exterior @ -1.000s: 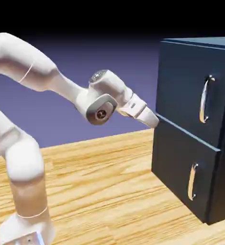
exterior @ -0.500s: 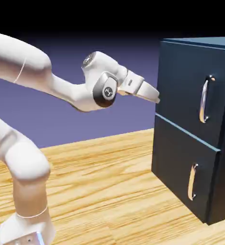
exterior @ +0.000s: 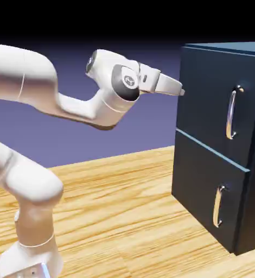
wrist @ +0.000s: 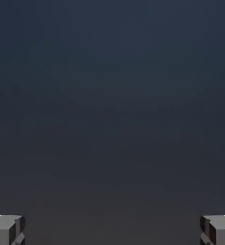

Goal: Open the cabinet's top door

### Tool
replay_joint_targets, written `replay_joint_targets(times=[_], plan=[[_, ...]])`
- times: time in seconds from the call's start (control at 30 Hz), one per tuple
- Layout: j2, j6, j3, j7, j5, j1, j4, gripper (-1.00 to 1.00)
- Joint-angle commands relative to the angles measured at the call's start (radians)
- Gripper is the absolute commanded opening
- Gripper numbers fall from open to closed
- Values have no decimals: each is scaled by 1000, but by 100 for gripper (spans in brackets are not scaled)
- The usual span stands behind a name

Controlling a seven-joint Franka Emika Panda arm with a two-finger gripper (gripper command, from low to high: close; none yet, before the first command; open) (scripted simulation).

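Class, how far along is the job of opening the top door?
Opened so far: nothing; the top door sits flush. In hand: the open gripper points at dark panel, holding nothing. Left: reach the upper handle, grip it and pull.

White arm (exterior: 78, 106) bent, claw (exterior: 183, 92) open and empty

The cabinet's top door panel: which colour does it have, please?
Dark navy blue, best seen in the exterior view.
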Motion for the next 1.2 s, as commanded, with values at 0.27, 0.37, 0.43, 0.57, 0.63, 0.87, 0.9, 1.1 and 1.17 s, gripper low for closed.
replay_joint_targets(times=[0.27, 0.37, 0.43, 0.57, 0.63, 0.87, 0.9, 1.1, 1.17], plan=[[-63, -13, -163, 272, -391, 142, 77, 0], [-84, -17, -218, 362, -522, 190, 103, 0], [-98, -20, -254, 423, -609, 221, 120, 0], [-126, -26, -326, 543, -783, 284, 154, 0], [-140, -29, -363, 604, -870, 316, 171, 0], [-189, -39, -489, 815, -1174, 427, 231, 0], [-196, -41, -508, 845, -1218, 442, 240, 0], [-238, -49, -616, 1026, -1479, 537, 291, 0], [-246, -51, -637, 1060, -1528, 555, 301, 0]])
